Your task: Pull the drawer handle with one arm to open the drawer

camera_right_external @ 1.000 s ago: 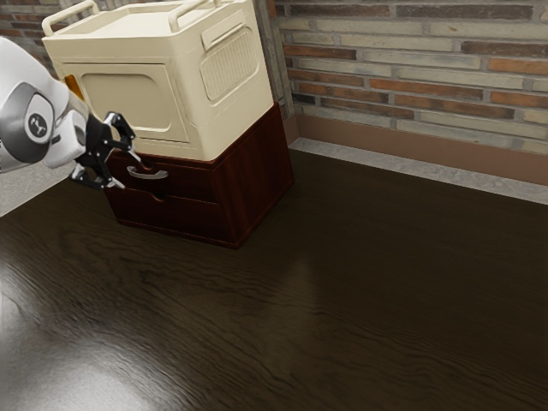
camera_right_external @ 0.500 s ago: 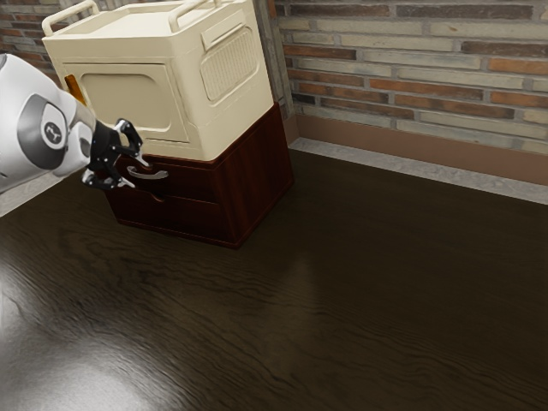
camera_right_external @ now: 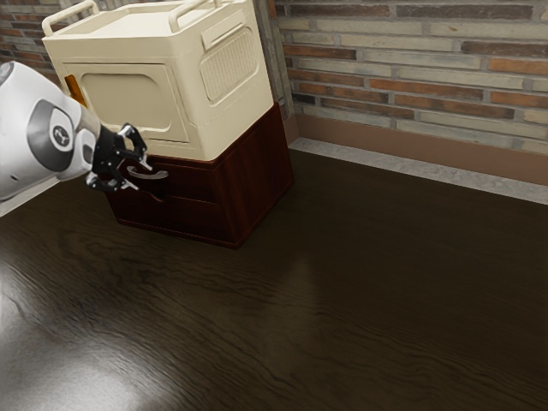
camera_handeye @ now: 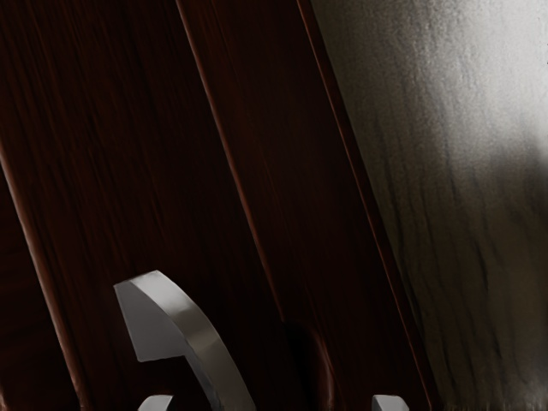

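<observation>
Drawer handle (camera_right_external: 152,176) lies between open jaws, below a cream box (camera_right_external: 128,98).

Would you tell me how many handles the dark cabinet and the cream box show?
3: the silver handle on the cabinet's front and, on top of the box, one loop toward the exterior view's left and another loop nearer its middle. Faces turned away may hide more.
</observation>
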Robot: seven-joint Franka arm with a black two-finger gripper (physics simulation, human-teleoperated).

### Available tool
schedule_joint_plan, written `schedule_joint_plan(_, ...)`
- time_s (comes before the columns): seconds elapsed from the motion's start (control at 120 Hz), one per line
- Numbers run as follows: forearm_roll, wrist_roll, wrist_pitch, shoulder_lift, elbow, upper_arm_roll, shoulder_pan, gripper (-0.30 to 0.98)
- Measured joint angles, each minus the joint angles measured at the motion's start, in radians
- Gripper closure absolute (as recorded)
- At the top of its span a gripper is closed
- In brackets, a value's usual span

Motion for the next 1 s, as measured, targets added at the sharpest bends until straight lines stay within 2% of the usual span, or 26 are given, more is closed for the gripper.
schedule_joint_plan(0.158,-0.029,0.021,0.002,0.016,0.0,0.0,0.006,0.45)
schedule_joint_plan(0.375,-0.073,0.044,0.004,0.023,0.0,0.001,0.016,0.62)
schedule_joint_plan(0.517,-0.082,0.056,0.004,0.016,-0.005,0.001,0.016,0.67)
schedule_joint_plan(1.0,-0.081,0.093,0.008,-0.149,-0.188,0.015,0.017,0.72)
